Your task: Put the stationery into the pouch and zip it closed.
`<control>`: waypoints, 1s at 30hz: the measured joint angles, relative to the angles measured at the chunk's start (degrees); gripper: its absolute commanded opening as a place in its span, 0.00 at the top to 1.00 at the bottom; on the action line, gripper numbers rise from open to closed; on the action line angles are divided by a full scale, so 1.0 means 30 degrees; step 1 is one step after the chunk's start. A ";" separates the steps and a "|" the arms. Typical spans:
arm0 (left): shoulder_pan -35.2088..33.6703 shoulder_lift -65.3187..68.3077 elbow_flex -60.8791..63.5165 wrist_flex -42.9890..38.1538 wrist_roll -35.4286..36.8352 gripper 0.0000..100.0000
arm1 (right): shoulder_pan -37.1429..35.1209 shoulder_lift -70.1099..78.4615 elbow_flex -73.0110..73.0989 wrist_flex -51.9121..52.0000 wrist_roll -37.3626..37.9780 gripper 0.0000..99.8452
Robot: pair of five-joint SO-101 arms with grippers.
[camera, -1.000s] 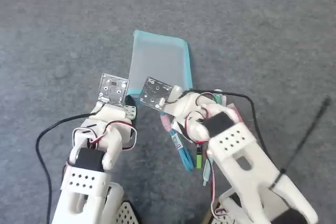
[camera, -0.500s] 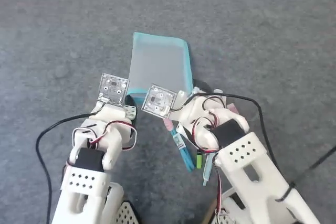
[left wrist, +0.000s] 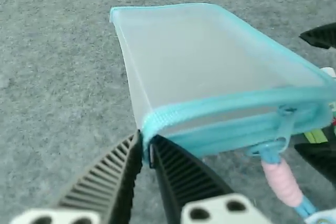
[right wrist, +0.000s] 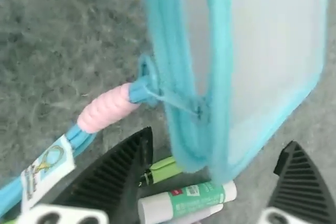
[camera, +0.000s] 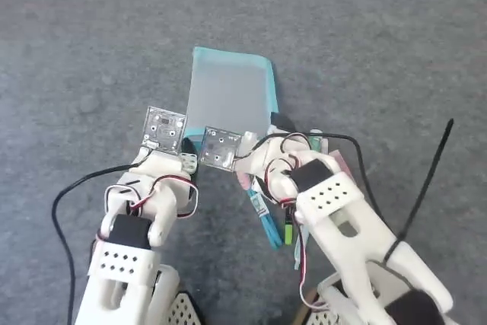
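A translucent pouch (camera: pixel 228 97) with teal edging lies on the grey carpet, its zipper end held up toward the arms. My left gripper (left wrist: pixel 146 148) is shut on the pouch's (left wrist: pixel 210 61) near corner, seen from above at the left gripper (camera: pixel 192 156). My right gripper (right wrist: pixel 218 142) is open, its fingers either side of the pouch's (right wrist: pixel 262 35) other near corner. The zipper pull (left wrist: pixel 283 121) hangs at that end. A blue cord with a pink grip (right wrist: pixel 105 108), a green marker (right wrist: pixel 163 169) and a glue stick (right wrist: pixel 184 200) lie outside the pouch beside it.
The stationery (camera: pixel 270 222) lies partly under the right arm, just below the pouch. Grey carpet (camera: pixel 396 66) spreads around on all sides. A black cable (camera: pixel 426 180) trails from the right arm.
The right arm shifted only a little and its gripper opened wider, so it now straddles the pouch's near right corner. The left arm and pouch stayed put.
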 measured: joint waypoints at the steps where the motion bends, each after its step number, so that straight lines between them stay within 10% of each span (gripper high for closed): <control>1: 0.0000 0.0000 0.0000 0.0000 0.0000 0.99 | -0.0029 0.0029 0.0000 -0.0147 0.0029 0.63; 30: 0.0000 0.0000 0.0000 0.0000 0.0000 0.99 | -0.0586 0.0059 0.0000 -0.0850 0.0440 0.80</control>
